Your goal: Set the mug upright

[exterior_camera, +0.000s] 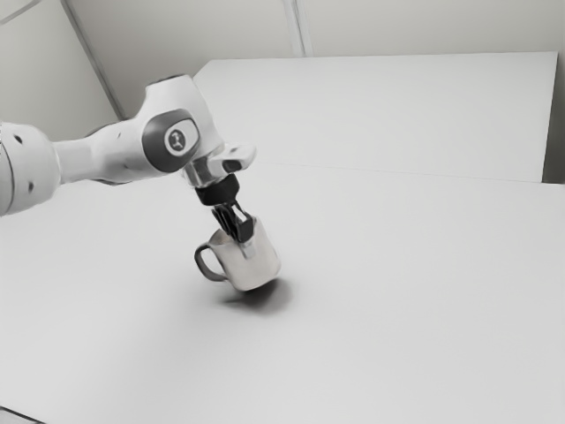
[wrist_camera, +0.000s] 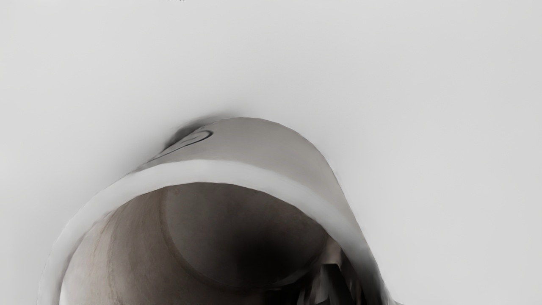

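One pale mug (exterior_camera: 261, 265) with a dark handle (exterior_camera: 200, 260) is directly below the hand (exterior_camera: 241, 238), tipped at a slant rather than upright. The hand is clamped on the mug's side wall near the rim (wrist_camera: 203, 170): one black finger (wrist_camera: 332, 284) reaches inside the mouth, while the other lies against the outside. The mouth opens up toward the hand and the arm (exterior_camera: 115, 156); the base points down and away from them, toward the exterior view's right. The handle sticks out from the side nearer the arm, toward the exterior view's left of the hand.

Beneath the hand and the mug, a soft shadow (exterior_camera: 269, 299) falls on the white counter (exterior_camera: 397, 274). Whether the low edge of the base touches the counter, I cannot tell. A thin dark curved marking (wrist_camera: 208, 134) shows on the outer wall, beyond the rim from the hand.
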`<action>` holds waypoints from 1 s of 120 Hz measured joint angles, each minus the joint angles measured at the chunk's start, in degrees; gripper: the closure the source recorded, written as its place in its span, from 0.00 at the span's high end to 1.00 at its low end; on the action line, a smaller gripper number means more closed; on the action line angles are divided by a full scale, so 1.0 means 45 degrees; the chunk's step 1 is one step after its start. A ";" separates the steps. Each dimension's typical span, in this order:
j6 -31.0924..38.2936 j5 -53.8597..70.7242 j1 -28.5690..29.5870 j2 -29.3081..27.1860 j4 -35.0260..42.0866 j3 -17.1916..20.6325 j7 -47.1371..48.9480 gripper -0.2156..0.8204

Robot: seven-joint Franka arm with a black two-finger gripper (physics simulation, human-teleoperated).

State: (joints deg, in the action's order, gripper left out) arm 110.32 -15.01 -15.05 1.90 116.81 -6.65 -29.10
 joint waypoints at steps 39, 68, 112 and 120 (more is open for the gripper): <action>0.1130 0.4908 -0.2057 -0.0001 0.0371 0.0650 0.2972 0.04; 0.1535 0.5147 -0.0162 0.1109 -0.0091 0.0689 0.4965 0.04; 0.2363 0.3266 -0.0105 0.1698 -0.0403 0.0651 0.6976 0.04; 0.2472 0.3124 -0.0083 0.1816 -0.0390 0.0635 0.7236 0.04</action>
State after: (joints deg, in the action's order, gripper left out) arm 121.44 -0.95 -15.42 10.07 115.05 -3.80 3.46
